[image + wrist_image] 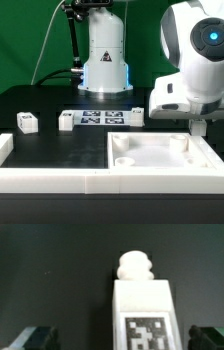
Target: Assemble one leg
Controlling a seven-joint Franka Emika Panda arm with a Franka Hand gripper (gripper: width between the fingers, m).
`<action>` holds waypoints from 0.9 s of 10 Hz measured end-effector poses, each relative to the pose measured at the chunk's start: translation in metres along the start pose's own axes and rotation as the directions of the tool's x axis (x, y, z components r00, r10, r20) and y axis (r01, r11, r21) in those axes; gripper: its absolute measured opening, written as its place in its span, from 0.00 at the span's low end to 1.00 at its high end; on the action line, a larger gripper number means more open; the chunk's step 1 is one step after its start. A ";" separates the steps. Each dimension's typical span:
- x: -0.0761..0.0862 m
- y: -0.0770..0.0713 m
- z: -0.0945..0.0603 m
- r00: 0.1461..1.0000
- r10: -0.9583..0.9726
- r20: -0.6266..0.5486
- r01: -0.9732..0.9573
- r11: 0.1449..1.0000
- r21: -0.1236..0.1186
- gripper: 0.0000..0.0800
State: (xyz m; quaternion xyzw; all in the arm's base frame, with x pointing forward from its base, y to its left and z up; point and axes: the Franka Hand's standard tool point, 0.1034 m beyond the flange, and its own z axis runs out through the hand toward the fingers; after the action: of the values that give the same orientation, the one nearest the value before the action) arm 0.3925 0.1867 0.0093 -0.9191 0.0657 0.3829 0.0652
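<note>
Leg [143, 303]: where, and gripper [121, 335] status?
— Wrist view: leg lies tag-up on black table [50, 269], between the fingers [35, 336], nearer the right one; gaps both sides, jaws spread, holding nothing; arm [185, 95] low at the exterior view's right, behind tray [100, 180]; other legs [27, 122] by marker board [100, 118], centre left.

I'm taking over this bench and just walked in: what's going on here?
The Panda arm's gripper hangs low over one small white leg that lies on the black table, past the far rim of the large white tray-like part. Its jaws stand open on either side of the leg, not touching it. A second leg and a third leg sit loose by the marker board.
</note>
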 end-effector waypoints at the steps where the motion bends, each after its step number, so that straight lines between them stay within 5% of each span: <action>1: -0.001 -0.001 0.002 1.000 0.019 0.001 -0.019 1.000 -0.005 0.81; 2: -0.001 -0.004 0.003 1.000 0.029 0.001 -0.029 1.000 -0.010 0.81; 4: 0.000 -0.005 0.001 1.000 0.029 -0.003 -0.029 1.000 -0.009 0.41; 9: -0.002 0.001 -0.025 0.999 0.028 -0.033 -0.028 1.000 0.002 0.36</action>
State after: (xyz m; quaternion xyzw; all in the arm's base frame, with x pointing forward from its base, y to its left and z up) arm 0.4084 0.1819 0.0284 -0.9244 0.0797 0.3683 0.0593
